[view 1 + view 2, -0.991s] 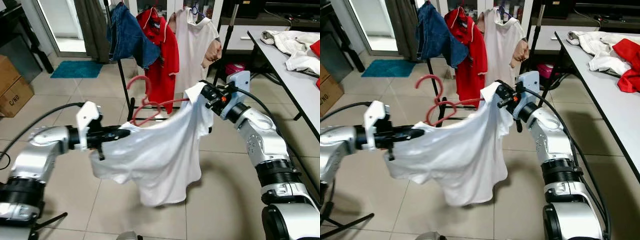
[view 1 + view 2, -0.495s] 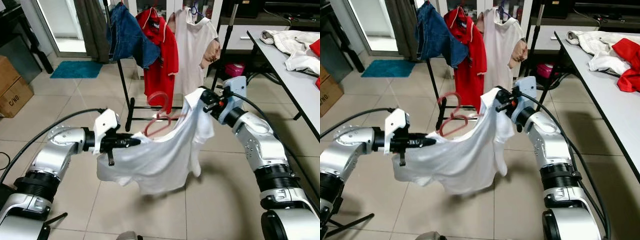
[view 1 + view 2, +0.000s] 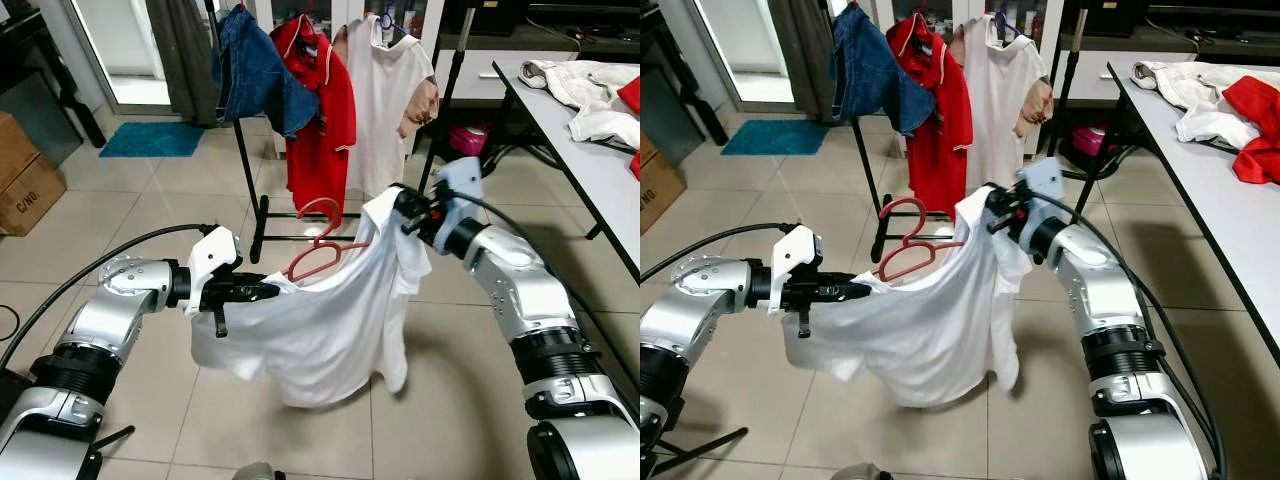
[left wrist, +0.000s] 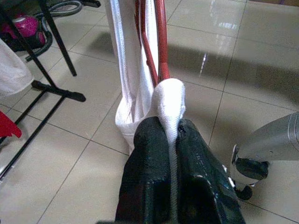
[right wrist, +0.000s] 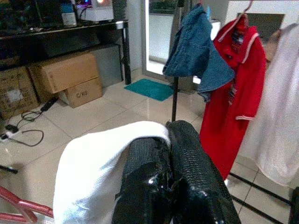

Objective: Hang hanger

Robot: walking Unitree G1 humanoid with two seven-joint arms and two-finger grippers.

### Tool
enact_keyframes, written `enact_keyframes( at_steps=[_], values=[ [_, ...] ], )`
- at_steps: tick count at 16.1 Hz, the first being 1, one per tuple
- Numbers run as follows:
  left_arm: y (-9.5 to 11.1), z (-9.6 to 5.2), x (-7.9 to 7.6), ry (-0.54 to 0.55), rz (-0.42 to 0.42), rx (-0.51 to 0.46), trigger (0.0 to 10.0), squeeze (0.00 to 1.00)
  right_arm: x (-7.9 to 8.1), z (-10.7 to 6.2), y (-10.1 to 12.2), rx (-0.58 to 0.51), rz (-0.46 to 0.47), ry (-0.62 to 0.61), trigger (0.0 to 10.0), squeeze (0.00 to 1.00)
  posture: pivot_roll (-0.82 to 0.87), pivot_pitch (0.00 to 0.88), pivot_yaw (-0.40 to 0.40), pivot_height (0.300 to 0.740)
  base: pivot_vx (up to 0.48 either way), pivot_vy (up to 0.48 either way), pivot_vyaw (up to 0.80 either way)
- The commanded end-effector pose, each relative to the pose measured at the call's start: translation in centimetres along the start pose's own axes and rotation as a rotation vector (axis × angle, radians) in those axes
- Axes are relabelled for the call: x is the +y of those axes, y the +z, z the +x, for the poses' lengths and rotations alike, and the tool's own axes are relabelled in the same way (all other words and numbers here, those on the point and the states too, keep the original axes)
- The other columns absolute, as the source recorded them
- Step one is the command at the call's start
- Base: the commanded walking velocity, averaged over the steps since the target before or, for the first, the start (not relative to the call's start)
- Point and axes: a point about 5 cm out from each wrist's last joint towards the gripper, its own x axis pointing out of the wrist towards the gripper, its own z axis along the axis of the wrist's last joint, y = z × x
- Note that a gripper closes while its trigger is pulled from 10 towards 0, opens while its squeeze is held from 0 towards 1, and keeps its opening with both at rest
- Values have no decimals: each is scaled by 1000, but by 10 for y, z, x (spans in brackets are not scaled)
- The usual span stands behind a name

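Observation:
A white shirt (image 3: 320,320) hangs between my two grippers on a red hanger (image 3: 322,248), whose hook sticks up above the cloth. My left gripper (image 3: 268,291) is shut on the shirt's left shoulder, and the wrist view shows white cloth (image 4: 169,105) pinched between the black fingers (image 4: 147,154) with the red hanger bar (image 4: 161,42) just past them. My right gripper (image 3: 402,205) is shut on the shirt's right shoulder; its wrist view shows the cloth (image 5: 100,163) draped over the fingers (image 5: 187,158). The clothes rack (image 3: 243,150) stands beyond.
The rack holds a denim jacket (image 3: 255,70), a red polo (image 3: 322,100) and a white shirt (image 3: 395,90). A grey table (image 3: 600,150) with heaped clothes (image 3: 585,85) runs along the right. Cardboard boxes (image 3: 25,165) sit at the far left, a teal mat (image 3: 150,138) behind.
The shirt hangs lower and fuller between the grippers than half a second ago. The right gripper has dropped slightly and so has the left one. A second ago the left arm was farther left.

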Motion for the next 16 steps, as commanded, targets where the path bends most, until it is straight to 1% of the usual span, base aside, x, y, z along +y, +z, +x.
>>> enact_keyframes(
  at_steps=[1,2,7,13,14,15,16],
  values=[
    [8,1,2,-19,26,-21,0,0,3,1,2,15,-6,18,10000,0,16,0,73,740,0,0,0],
    [9,1,1,-32,27,-27,0,0,3,1,0,33,-2,17,10000,1000,16,0,73,740,0,0,0],
    [7,3,-5,-82,26,-26,0,0,-10,-1,-2,110,-39,-24,10000,1000,12,0,71,740,0,0,0],
    [5,2,-9,-86,25,-32,0,0,-12,0,-3,168,-77,-5,10000,1000,15,0,57,740,0,0,0],
    [4,0,-9,-82,24,-31,0,0,-12,-3,-11,251,-135,30,10000,1000,14,0,56,740,0,0,0],
    [4,-1,-9,-80,23,-31,0,0,-12,-4,-15,279,-153,41,10000,1000,14,0,55,740,0,0,0],
    [3,-2,-10,-76,23,-30,0,0,-12,-5,-17,300,-151,56,10000,1000,14,0,55,740,0,0,0]
  ],
)
